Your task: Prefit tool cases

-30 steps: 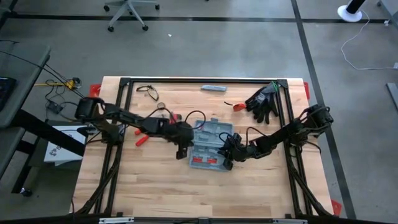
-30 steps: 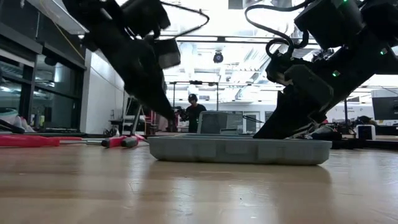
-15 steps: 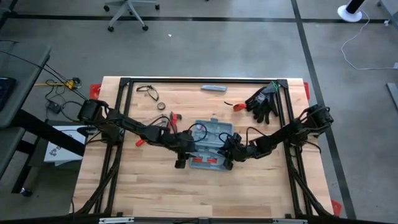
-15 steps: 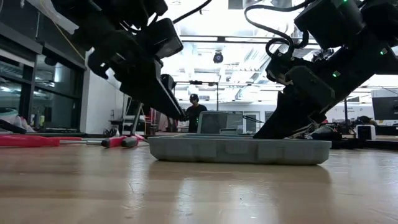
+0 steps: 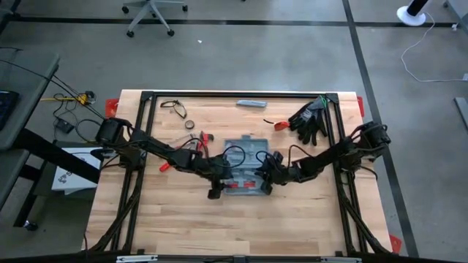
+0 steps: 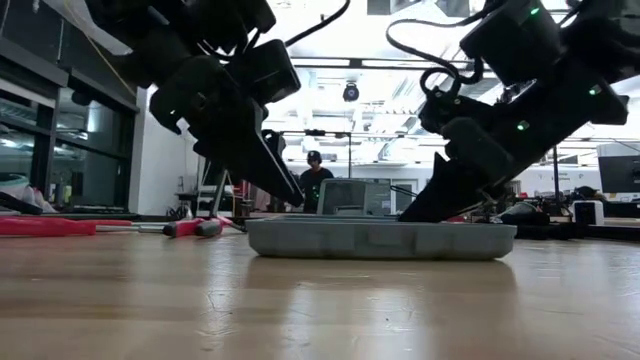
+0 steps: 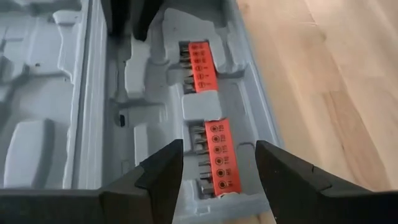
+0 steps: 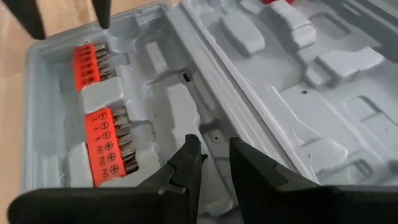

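- The tool case (image 5: pixel 247 162) lies open and flat on the wooden table (image 5: pixel 183 226), about midway between the two arms, near the table's centre.
- In its near half you can see two orange bit holders (image 7: pixel 211 109) seated in their moulded slots; most of the other recesses look empty.
- Your left gripper (image 7: pixel 219 167) hangs over the end of that half, fingers spread with one bit holder showing between them, and it holds nothing.
- Your right gripper (image 8: pixel 212 163) sits at the opposite end of the case, over the hinge ridge between the two halves. Its fingers stand slightly apart; you can't tell from these views whether they press on the plastic, and nothing is caught between them.
- From table height, both arms lean down onto the case from either side, and the case rests flat on the wood.
- As for the step in hand, you seem to be at the filling stage: the case is open and steadied, the bit holders are in, and the bigger recesses await their tools.
- Red-handled tools (image 5: pixel 167 165) lie on the table to the left of the case, with black gloves (image 5: pixel 308 119) and a slim grey bar (image 5: pixel 251 104) toward the far edge.
- The next move probably calls for lifting your left gripper clear of the case wall, fetching a red-handled tool, and matching it to its recess while the right arm keeps the case from sliding.
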`<act>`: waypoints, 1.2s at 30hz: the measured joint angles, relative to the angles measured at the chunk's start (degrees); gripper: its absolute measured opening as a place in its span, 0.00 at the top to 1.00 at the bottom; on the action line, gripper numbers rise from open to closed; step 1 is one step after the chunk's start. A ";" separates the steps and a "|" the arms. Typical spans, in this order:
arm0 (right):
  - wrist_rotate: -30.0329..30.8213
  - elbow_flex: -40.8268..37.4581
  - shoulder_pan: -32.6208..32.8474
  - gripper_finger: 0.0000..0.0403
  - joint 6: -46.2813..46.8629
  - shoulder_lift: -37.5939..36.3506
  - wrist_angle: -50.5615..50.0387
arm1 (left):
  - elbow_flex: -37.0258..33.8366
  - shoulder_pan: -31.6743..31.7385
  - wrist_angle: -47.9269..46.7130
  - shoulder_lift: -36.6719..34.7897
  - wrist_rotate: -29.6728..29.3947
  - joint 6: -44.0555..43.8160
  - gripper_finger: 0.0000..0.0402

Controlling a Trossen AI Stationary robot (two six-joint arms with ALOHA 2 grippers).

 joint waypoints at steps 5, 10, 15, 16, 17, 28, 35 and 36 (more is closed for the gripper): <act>-1.26 0.00 -2.11 0.81 -1.78 0.00 0.84 | 1.07 0.04 -0.57 0.17 -1.03 -0.34 0.52; -1.27 0.00 -2.76 0.81 -2.24 0.00 1.44 | 2.24 0.04 -0.52 2.69 -0.14 -3.35 0.52; -1.29 0.00 -2.71 0.81 -2.83 0.00 1.42 | 3.56 0.00 -0.56 7.22 0.50 -4.61 0.52; -1.30 0.02 -2.71 0.81 -2.79 0.00 1.41 | 4.10 0.00 -0.66 7.80 0.49 -4.63 0.52; -1.30 0.02 -2.71 0.81 -2.76 0.00 1.35 | 4.67 0.00 -1.20 8.17 0.37 -4.63 0.52; -1.16 0.04 -2.71 0.81 -1.78 -0.04 0.97 | 9.21 1.61 -14.56 8.79 -6.71 -4.45 0.55; -1.14 0.04 -2.73 0.81 -1.60 -0.09 0.90 | 9.15 2.05 -13.96 8.83 -7.04 -4.43 0.75; -1.13 0.04 -2.73 0.81 -1.60 -0.09 0.90 | 9.15 2.03 -13.53 8.83 -7.08 -4.45 0.79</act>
